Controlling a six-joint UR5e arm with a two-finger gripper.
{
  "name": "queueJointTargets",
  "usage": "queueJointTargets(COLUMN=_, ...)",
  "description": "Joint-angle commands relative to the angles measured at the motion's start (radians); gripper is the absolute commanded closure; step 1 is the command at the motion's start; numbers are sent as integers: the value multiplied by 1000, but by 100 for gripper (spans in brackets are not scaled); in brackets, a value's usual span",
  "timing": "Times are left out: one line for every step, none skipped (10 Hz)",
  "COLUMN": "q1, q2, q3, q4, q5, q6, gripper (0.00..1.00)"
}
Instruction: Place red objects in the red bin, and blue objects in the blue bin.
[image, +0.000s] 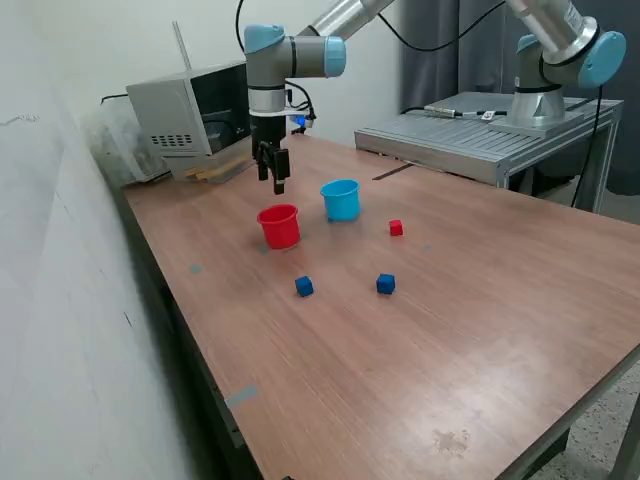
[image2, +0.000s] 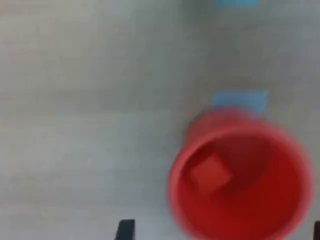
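The red bin (image: 279, 226) stands mid-table, with the light blue bin (image: 341, 199) just beyond it toward the exterior view's right. My gripper (image: 272, 178) hangs above and slightly behind the red bin, open and empty. The blurred wrist view looks down into the red bin (image2: 240, 145), where one red cube (image2: 210, 172) lies on the bottom. My gripper (image2: 220, 232) shows only as two dark fingertips (image2: 125, 231) spread wide apart at the picture's edge. On the table lie another red cube (image: 396, 228) and two blue cubes (image: 304, 286) (image: 385, 284).
A grey box-shaped appliance (image: 190, 115) sits at the table's back corner, close behind my arm. A second arm (image: 560, 50) stands on a metal platform (image: 470, 135) at the exterior view's right. Small bluish tape marks (image: 195, 268) (image2: 240, 100) dot the tabletop. A white wall borders the exterior view's left.
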Motion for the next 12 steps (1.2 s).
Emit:
queueJointTargets(q1=48, q2=-211, q3=247, q4=53, q5=3, q6=16, gripper=0)
queueJointTargets(q1=50, q2=-284, q3=347, q4=53, q5=4, q6=16, gripper=0)
queueJointTargets(q1=50, q2=-318, q3=407, q4=44, q5=4, q6=4, gripper=0)
queueJointTargets(q1=53, q2=-332, q3=452, q4=38, q5=4, q6=-37, gripper=0)
queueJointTargets(q1=62, q2=-339, q3=498, q4=37, q5=4, q6=-217, gripper=0)
queueJointTargets(q1=82, q2=-366, q3=533, q4=26, q5=7, q6=-412, gripper=0)
queueJointTargets(q1=74, q2=-398, q3=555, q4=23, q5=7, q6=-588, gripper=0)
queueJointTargets(q1=74, q2=-406, q3=563, q4=27, q5=6, q6=-739, gripper=0)
queueJointTargets(q1=80, q2=-406, q3=561, q4=32, q5=4, q6=-831, gripper=0)
queueJointTargets(q1=94, q2=-408, q3=567, q4=37, q5=3, q6=-936, gripper=0)
queueJointTargets(q1=111, q2=-408, q3=588, q4=32, q5=4, q6=-1002, gripper=0)
queueJointTargets(q1=143, q2=-408, q3=605, q4=24, q5=6, q6=-1035, gripper=0)
